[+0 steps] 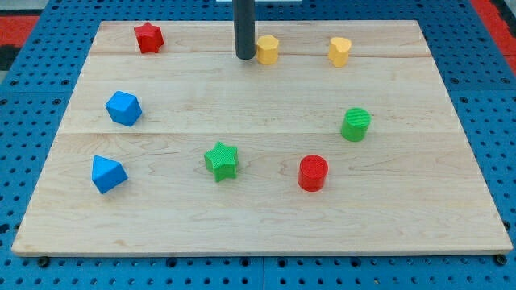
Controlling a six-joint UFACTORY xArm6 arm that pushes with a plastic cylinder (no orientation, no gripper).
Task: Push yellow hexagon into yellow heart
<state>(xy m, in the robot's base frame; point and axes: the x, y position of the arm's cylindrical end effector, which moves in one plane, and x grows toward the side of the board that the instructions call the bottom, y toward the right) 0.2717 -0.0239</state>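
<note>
The yellow hexagon point(268, 49) sits near the view's top, a little right of centre. The yellow heart point(339, 51) sits further to the view's right at about the same height, with a gap of bare wood between them. My dark rod comes down from the top edge and my tip point(245, 57) rests on the board just left of the yellow hexagon, touching or almost touching its left side.
A red star point(148, 37) is at the top left. A blue cube-like block point(123, 108) and a blue block point(107, 174) are at the left. A green star point(222, 160), a red cylinder point(313, 173) and a green cylinder point(355, 124) are lower down. The wooden board point(258, 225) lies on blue pegboard.
</note>
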